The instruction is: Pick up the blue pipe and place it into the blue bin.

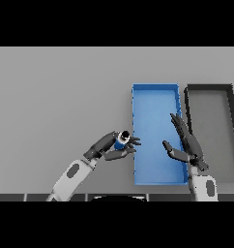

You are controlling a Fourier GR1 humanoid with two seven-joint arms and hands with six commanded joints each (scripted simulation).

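Blue pipe: we see the blue pipe as a short blue piece with a pale open end facing up toward us, held off the grey table, just outside the left wall of the blue bin.

Left hand: our left hand has its fingers and thumb curled round the pipe, fingertips reaching to the bin's left edge.

Right hand: our right hand shows over the bin's right wall, fingers straight and spread, holding nothing.

Blue bin: the blue bin lies long axis away from us, to the right of the pipe; a dark grey bin sits just beside it, further right.

Key relation: the pipe lies immediately left of the bin, so we judge a short carry to the right brings it over the floor of the bin.

Pipe axis: it seems to point roughly upward, though the fingers hide most of it, so we cannot be sure.

Nearer hand: the left, already gripping.

Step in hand: carrying toward the bin; release not yet made.
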